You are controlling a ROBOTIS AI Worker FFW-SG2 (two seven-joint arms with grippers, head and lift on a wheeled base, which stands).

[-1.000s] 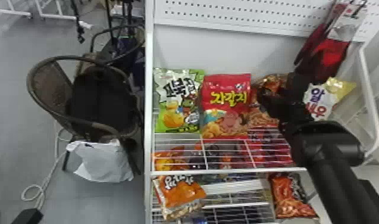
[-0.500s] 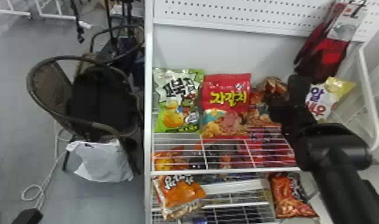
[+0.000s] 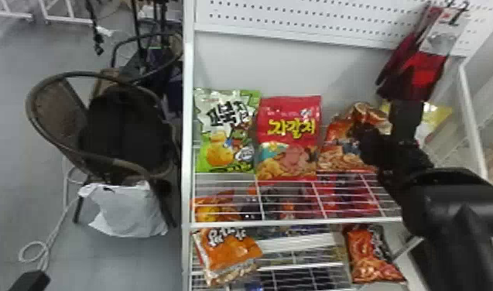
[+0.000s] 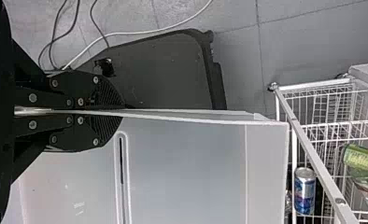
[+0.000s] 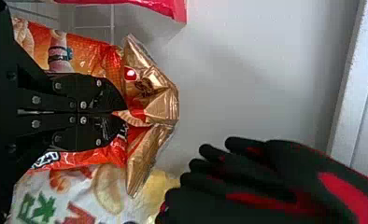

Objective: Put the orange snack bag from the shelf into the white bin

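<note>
The orange snack bag (image 3: 346,147) stands on the upper shelf, right of a red bag. My right gripper (image 3: 363,139) is at its upper right part. In the right wrist view, the right gripper (image 5: 121,113) is shut on the orange bag (image 5: 93,51), pinching its front film below the folded gold top edge (image 5: 161,100). In the left wrist view, my left gripper (image 4: 119,112) is shut on the thin rim of the white bin (image 4: 187,163); the bin's smooth wall stretches away from the fingers.
Red bag (image 3: 290,135) and green bag (image 3: 226,131) stand left of the orange one, a white-yellow bag (image 5: 56,196) beside it. Black-red gloves (image 3: 419,69) hang close by. Below are wire shelves (image 3: 288,222) with snacks; a chair (image 3: 102,127) is left.
My right gripper has shifted slightly right and down in the head view, and the orange bag's top now looks more bunched and leans toward it. The snack bags beside it have stayed in place.
</note>
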